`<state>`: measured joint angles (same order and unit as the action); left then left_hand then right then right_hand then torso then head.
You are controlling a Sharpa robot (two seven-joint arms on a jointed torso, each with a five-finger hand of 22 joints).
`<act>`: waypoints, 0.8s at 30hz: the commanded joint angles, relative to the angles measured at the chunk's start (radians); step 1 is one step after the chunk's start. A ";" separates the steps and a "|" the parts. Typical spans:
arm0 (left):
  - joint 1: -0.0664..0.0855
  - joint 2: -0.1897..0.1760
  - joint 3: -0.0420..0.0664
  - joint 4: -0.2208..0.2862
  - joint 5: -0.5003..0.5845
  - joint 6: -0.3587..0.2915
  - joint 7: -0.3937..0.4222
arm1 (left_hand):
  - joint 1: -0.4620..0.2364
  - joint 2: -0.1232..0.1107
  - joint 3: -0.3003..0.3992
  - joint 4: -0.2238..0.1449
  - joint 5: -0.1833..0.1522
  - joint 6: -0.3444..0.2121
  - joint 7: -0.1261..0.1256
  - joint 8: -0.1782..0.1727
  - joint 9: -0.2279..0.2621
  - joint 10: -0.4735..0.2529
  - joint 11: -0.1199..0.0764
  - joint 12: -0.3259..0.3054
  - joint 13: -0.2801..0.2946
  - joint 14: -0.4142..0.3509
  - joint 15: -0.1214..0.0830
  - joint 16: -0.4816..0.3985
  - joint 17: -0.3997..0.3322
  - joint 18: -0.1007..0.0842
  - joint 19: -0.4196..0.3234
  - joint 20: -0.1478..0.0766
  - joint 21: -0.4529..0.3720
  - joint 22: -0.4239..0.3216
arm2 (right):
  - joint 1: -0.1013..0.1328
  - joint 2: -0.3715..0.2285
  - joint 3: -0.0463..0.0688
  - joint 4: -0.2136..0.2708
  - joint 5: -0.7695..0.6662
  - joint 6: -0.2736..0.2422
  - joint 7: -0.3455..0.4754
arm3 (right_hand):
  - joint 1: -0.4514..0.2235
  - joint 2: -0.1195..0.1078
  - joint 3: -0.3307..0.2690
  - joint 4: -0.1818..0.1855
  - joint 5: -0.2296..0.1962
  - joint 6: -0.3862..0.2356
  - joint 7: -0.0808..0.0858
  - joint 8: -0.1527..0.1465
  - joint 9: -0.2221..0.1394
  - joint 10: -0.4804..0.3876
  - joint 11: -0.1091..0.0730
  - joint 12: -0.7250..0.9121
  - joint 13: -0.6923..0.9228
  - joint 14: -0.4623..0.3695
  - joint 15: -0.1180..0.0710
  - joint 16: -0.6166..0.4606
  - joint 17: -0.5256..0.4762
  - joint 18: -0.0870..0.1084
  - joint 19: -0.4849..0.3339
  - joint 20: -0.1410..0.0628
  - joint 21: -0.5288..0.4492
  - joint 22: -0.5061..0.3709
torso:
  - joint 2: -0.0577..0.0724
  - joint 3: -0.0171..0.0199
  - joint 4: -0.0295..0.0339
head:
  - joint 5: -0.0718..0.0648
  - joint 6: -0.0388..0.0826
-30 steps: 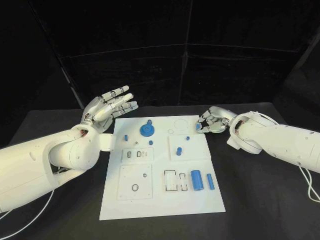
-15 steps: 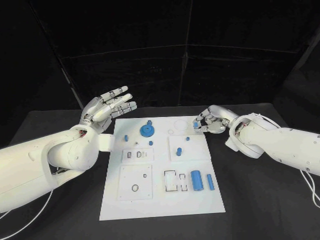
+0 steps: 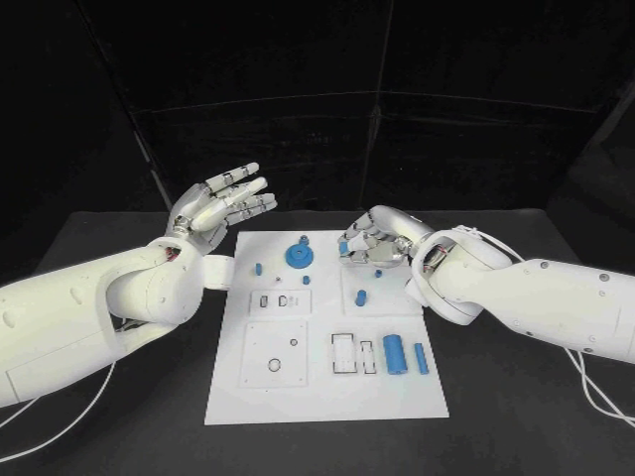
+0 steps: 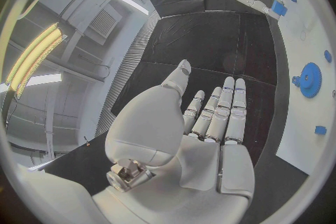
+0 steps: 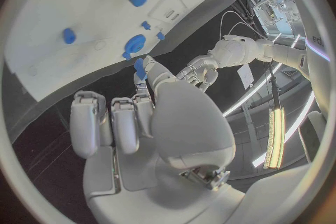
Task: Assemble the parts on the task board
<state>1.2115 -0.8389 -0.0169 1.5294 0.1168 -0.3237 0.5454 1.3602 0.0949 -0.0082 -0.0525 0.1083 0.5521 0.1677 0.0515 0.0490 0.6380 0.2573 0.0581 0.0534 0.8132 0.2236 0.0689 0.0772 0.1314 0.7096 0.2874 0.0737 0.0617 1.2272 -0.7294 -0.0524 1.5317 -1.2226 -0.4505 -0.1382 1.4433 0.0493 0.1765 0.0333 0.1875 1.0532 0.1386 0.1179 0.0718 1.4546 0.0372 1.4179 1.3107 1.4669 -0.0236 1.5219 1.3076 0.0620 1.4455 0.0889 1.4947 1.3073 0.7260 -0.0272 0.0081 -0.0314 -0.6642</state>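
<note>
Right hand (image 3: 373, 241) curled over the far end of the white task board (image 3: 404, 397), pinching a small blue part (image 4: 279, 8) at its fingertips, with the blue gear (image 3: 299, 257) on the board just beside it. Left hand (image 3: 217, 206) raised off the board's far corner, fingers spread, holding nothing. Blue cylinder (image 3: 394, 354) lies on the board nearer the robot, well away from both hands.

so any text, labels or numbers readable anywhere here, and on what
None can be read for certain.
The task board carries only outlines and slots, no lettering.
The blue gear and the other blue parts show no marks.
A few pale letters at the rim of the right wrist view are cut off and too small to read.
</note>
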 commanded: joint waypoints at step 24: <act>0.003 0.021 0.001 -0.026 -0.006 0.022 0.005 | -0.001 0.006 0.004 -0.011 -0.005 0.005 0.123 -0.001 0.000 0.008 -0.003 0.002 0.001 0.002 -0.002 0.002 0.000 0.010 0.045 0.001 0.002 0.006 | -0.051 0.215 -0.014 -0.065 -0.153 0.104 -0.121 | -0.029 -0.015 0.013 0.005 0.004 0.023 -0.013 0.003 0.010 0.005 0.004 -0.006 0.097 0.081 -0.004 0.000 0.155 -0.020 0.002 -0.004 0.005 0.076 | -0.006 -0.0023 0.0064 | 0.110 -0.047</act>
<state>1.2125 -0.8190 -0.0167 1.5028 0.1168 -0.3157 0.5448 1.3602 0.0949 -0.0052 -0.0555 0.1083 0.5520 0.1676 0.0515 0.0491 0.6380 0.2573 0.0581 0.0534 0.8132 0.2236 0.0689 0.0772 0.1313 0.7475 0.2913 0.0737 0.0657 1.1760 -0.5148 -0.0664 1.4688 -1.3338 -0.3787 -0.2448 1.4273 0.0333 0.1832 0.0400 0.1866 1.0532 0.1386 0.1183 0.0719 1.4544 0.0374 1.4174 1.3081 1.4669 -0.0234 1.5219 1.3074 0.0620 1.4455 0.0890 1.4946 1.3073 0.7196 -0.0307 0.0129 0.0758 -0.7087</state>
